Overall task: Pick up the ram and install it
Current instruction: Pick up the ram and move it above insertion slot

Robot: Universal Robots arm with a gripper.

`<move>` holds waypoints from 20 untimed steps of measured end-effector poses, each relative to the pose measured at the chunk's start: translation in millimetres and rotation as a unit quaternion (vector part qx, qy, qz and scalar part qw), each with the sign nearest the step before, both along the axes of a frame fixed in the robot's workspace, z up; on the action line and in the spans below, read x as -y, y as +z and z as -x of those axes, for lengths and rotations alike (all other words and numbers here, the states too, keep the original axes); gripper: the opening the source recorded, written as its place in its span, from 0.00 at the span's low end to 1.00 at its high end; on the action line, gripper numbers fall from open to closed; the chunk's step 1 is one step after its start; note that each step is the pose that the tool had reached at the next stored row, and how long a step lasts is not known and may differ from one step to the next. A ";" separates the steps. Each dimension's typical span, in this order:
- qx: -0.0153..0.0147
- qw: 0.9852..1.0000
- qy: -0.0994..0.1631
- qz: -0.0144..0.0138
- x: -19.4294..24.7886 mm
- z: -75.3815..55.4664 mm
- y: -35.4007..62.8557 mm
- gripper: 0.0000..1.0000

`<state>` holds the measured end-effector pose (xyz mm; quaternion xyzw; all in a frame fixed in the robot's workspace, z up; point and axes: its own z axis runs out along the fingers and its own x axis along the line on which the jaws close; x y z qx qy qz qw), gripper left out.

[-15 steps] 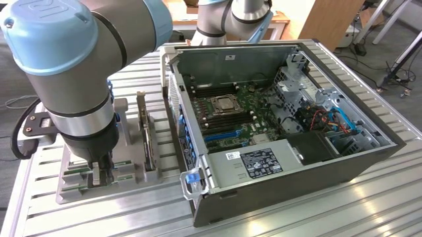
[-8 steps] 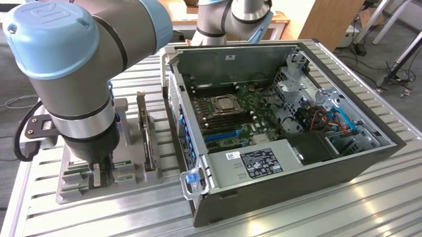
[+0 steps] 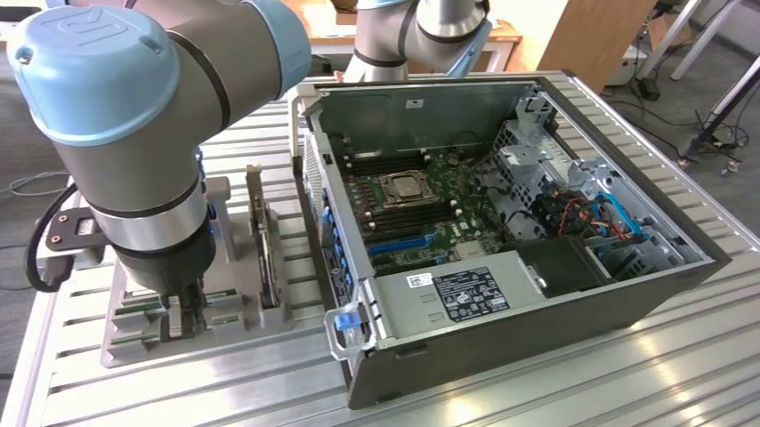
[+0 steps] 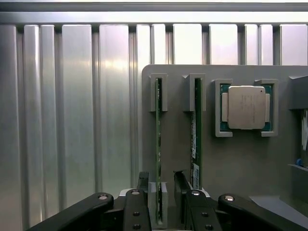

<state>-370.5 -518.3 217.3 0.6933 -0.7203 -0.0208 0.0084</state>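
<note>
Ram, a long narrow green circuit-board stick (image 4: 158, 139), is standing edgewise in the grey plastic holder (image 4: 240, 163) between the black gripper's (image 4: 161, 190) spread fingers, ungripped; one finger is crowding the neighbouring green stick (image 4: 196, 130), likely risking a knock.

A robotics lab: industrial robot arm (image 3: 131, 133) at upper left; ribbed aluminium surface (image 3: 618, 378) along the bottom; opened computer case (image 3: 499, 384) at centre.

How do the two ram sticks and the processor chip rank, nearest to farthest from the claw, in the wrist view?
1. First ram stick, between the open claw's fingers.
2. Second ram stick, in the neighbouring slot.
3. Processor chip, in its recess past both sticks.
</note>
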 end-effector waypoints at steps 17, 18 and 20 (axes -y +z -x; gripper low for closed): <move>0.000 1.000 0.000 0.000 0.0 0.0 -13.5 0.36; 0.000 1.000 0.000 0.000 0.0 0.0 -14.2 0.36; 0.000 1.000 0.000 0.000 0.0 0.0 -15.6 0.36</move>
